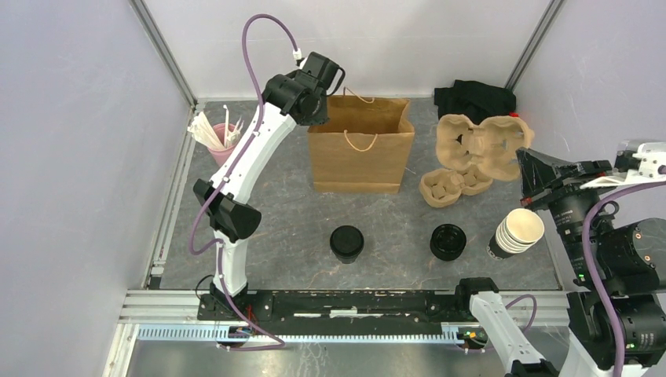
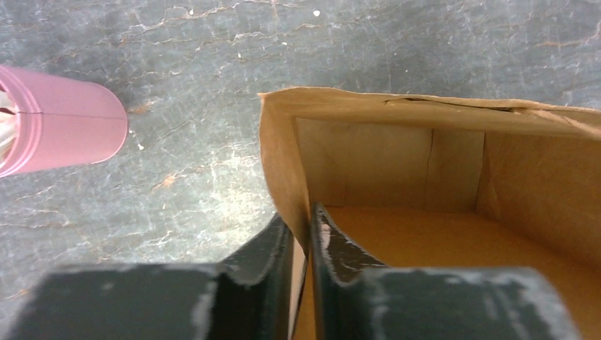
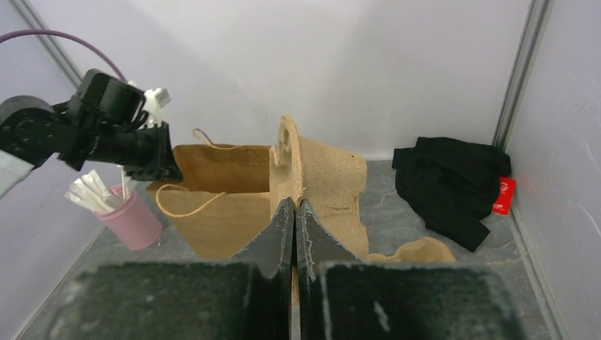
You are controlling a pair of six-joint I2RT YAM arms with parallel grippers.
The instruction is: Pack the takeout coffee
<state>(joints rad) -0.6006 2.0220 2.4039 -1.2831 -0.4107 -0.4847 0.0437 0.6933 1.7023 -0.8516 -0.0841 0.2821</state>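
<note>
likely, the coffee [image 1: 346, 243] in front of the bag [image 1: 361, 157] is asking for a soft mid-wall grip, being crushable, while the left gripper [image 2: 303, 221] is pinching the bag and the right gripper [image 3: 294, 207] is pinching the carrier [image 3: 326, 177].

Top looks down; left wrist, seemingly closest, shares bag [image 1: 361, 149].

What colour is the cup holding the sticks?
The cup is pink, clearest in the left wrist view.

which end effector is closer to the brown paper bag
Left. The left end effector is at the left rim of the brown paper bag, straddling its wall. The right end effector is off to the bag's right, clamped on the pulp cup carrier.
</note>
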